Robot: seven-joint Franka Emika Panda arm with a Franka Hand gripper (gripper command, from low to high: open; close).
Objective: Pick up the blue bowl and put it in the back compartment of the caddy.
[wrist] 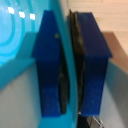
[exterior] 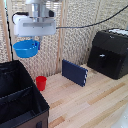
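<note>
One object, the blue bowl, is being carried in the air, pinched by its rim under the gripper and hanging toward the exterior view's left of the wrist. In the wrist view the two blue fingers are seen closed on the thin bowl wall, one pad on each face, so the gripper is judged to be clamped on the bowl.

Below and slightly toward the exterior view's left the caddy is standing on the wooden table. Its back compartment, the section against the slatted wall, is lying below and to the left of the bowl. The nearer section is being kept apart from it by a divider running across the caddy. Nothing is being shown inside either section, though the dark interior makes this hard to tell.

Since the bowl is well above the caddy's rim, the coming move is judged to turn on a lowering with travel to the left as well.

A red cup is standing just beside the caddy; a dark-blue panel and a black machine are lying well apart toward the exterior view's right.
</note>
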